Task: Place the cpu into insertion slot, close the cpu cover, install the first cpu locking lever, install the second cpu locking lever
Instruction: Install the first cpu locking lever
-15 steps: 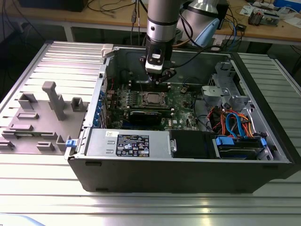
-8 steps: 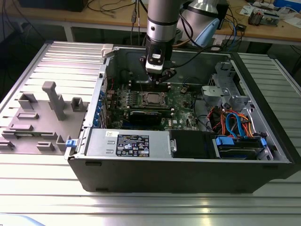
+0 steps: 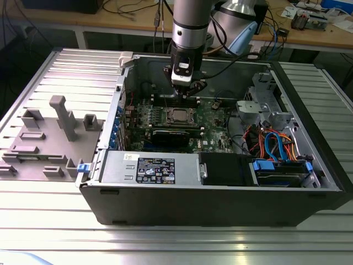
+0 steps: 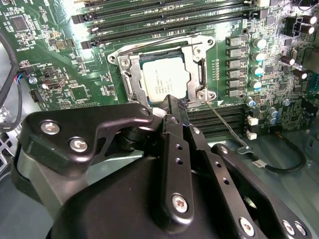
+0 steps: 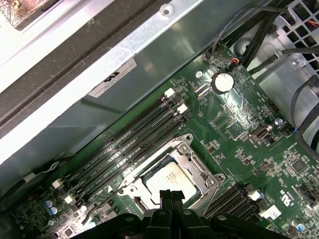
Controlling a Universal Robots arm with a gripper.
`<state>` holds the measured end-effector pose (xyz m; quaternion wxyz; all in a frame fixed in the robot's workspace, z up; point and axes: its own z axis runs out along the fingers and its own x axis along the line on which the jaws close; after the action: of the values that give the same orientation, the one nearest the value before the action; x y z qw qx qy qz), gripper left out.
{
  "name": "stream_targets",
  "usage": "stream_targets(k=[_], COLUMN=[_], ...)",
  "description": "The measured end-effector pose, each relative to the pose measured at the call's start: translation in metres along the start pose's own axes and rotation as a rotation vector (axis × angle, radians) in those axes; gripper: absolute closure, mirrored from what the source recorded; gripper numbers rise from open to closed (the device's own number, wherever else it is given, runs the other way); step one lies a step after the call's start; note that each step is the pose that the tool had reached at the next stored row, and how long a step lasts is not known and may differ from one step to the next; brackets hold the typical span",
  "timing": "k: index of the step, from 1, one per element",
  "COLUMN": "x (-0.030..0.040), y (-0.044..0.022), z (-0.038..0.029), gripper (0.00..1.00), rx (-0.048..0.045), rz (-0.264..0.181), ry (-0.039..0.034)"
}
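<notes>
The cpu (image 4: 164, 79) lies flat in the insertion slot (image 4: 114, 59) on the green board, its silver-grey top showing through the window of the cpu cover (image 4: 197, 59), which is down over it. A thin wire lever (image 4: 227, 124) sticks out from one socket corner, away from the frame. Another wire (image 4: 154, 42) runs along the socket's edge by the memory slots. My gripper (image 4: 174, 105) hovers just above the socket's edge, fingers together and holding nothing. In the first wrist view the gripper (image 5: 169, 195) sits beside the cpu (image 5: 167, 178). From outside, the gripper (image 3: 185, 87) hangs over the socket (image 3: 181, 115).
Long black memory slots (image 4: 164, 20) flank the socket. A black card (image 3: 176, 135) lies in front of it. Case walls (image 3: 220, 63) surround the board, with drive bays and coloured cables (image 3: 270, 146) at the exterior view's right. A grey fixture (image 3: 60, 127) stands outside the case.
</notes>
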<state>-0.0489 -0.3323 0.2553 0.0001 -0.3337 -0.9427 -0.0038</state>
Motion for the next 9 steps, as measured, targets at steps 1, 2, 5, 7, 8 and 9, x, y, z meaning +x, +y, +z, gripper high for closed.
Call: stream_targets(k=[1,2,5,7,8,9], x=[0.0,0.0,0.0,0.0,0.0,0.0], y=[0.0,0.0,0.0,0.0,0.0,0.0], z=[-0.0013,-0.0019,-0.0019,-0.002,-0.002,-0.002], gripper=[0.89,0.89,0.89,0.89,0.89,0.89], rx=[0.0002,0.0002,0.0007,0.0009,0.0009,0.001], rz=[0.0,0.0,0.0,0.0,0.0,0.0], ry=[0.0003,0.0006,0.001,0.0013,0.0013,0.0014])
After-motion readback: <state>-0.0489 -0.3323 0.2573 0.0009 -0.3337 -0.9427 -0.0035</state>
